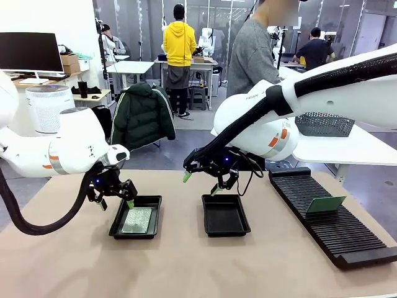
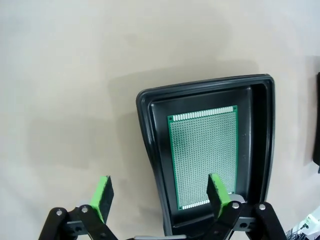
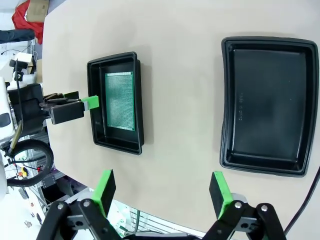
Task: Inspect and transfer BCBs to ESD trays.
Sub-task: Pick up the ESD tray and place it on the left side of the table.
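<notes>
One BCB [image 1: 138, 220] lies flat in the left ESD tray [image 1: 117, 227]; the left wrist view has this speckled green board [image 2: 202, 157] inside the black tray [image 2: 150, 125]. My left gripper [image 1: 116, 203] hovers open just above that tray's left side, its fingers [image 2: 102, 196] straddling the rim, holding nothing. The right ESD tray [image 1: 225, 216] is empty. My right gripper [image 1: 200, 183] hangs open above and left of it, with the empty tray [image 3: 267, 105] and the filled tray [image 3: 96, 100] below its fingers [image 3: 105, 187]. Another BCB [image 1: 325, 204] stands in the rack.
A long black ribbed rack [image 1: 338, 226] runs along the table's right side. A person in a grey top [image 1: 251, 56] stands at the far side. Bare tan tabletop [image 1: 186, 267] lies in front of the trays.
</notes>
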